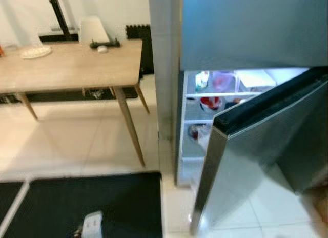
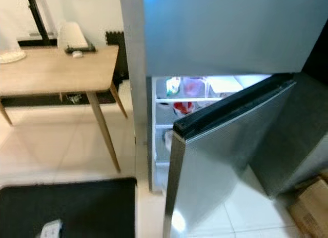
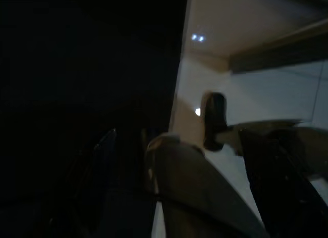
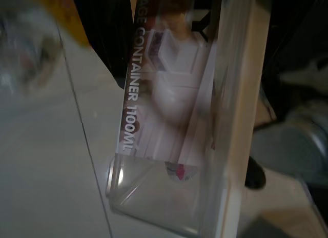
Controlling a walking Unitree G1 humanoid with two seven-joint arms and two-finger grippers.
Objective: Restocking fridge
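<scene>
Clear storage container (image 4: 174,125) gripped by right end effector, long axis along fingers, fridge (image 1: 246,110) door ajar

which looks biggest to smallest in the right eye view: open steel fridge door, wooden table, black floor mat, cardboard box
1. Open steel fridge door
2. Wooden table and black floor mat: too alike to rank
3. Cardboard box, cut off by the frame

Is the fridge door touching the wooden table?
Apart. In the left eye view, bare floor and the fridge's side separate the table from the open door.
</scene>
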